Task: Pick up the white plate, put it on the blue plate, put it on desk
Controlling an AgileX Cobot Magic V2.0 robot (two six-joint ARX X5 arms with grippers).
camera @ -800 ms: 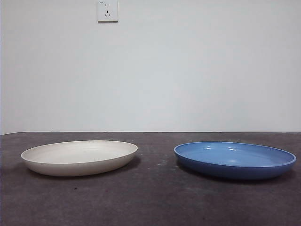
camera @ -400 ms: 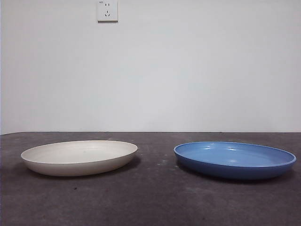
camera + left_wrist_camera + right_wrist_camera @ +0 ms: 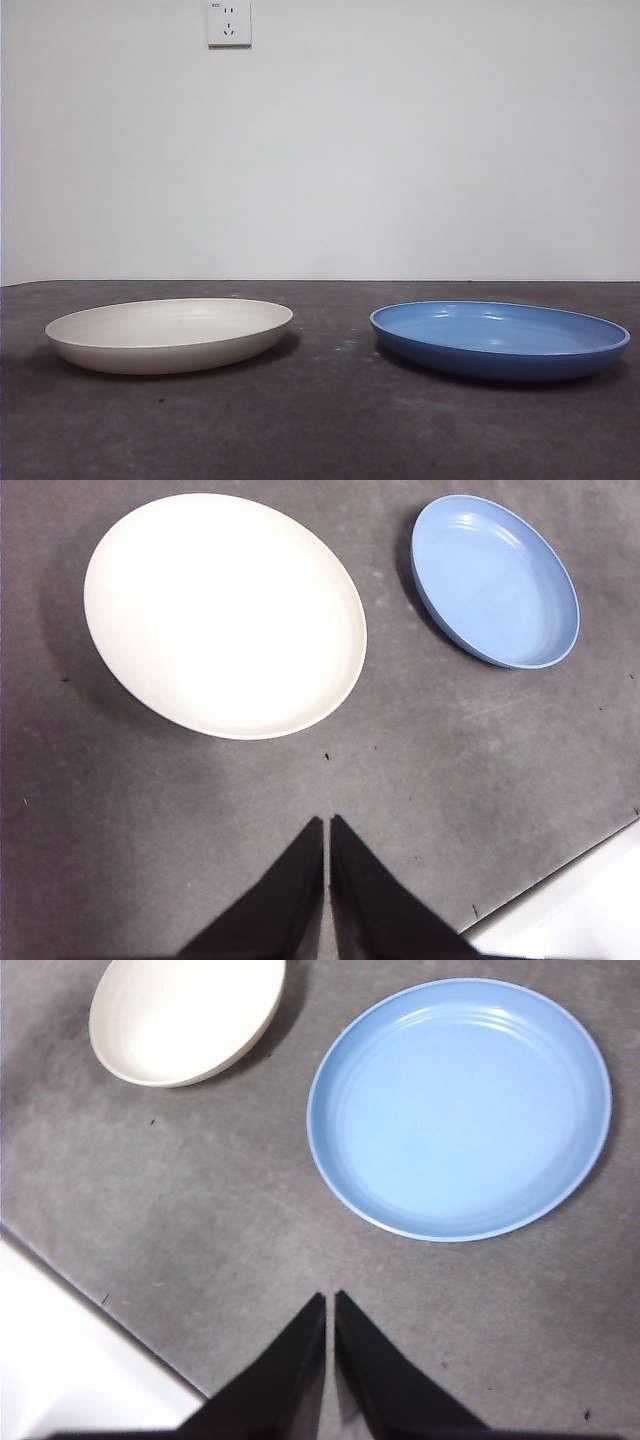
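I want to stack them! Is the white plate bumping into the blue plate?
Apart. The front view shows a strip of bare desk between the white plate and the blue plate; both wrist views show that gap too.

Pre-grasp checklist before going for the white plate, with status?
1. White plate flat on the desk, nothing in it: ok.
2. Blue plate empty, ready to receive: ok.
3. Plates apart, bare desk between them: ok.
4. Left gripper above the desk, short of the white plate, holding nothing: ok.
5. Left jaws open for the rim: not ok, shut.
6. Right gripper clear of both plates: ok, shut.
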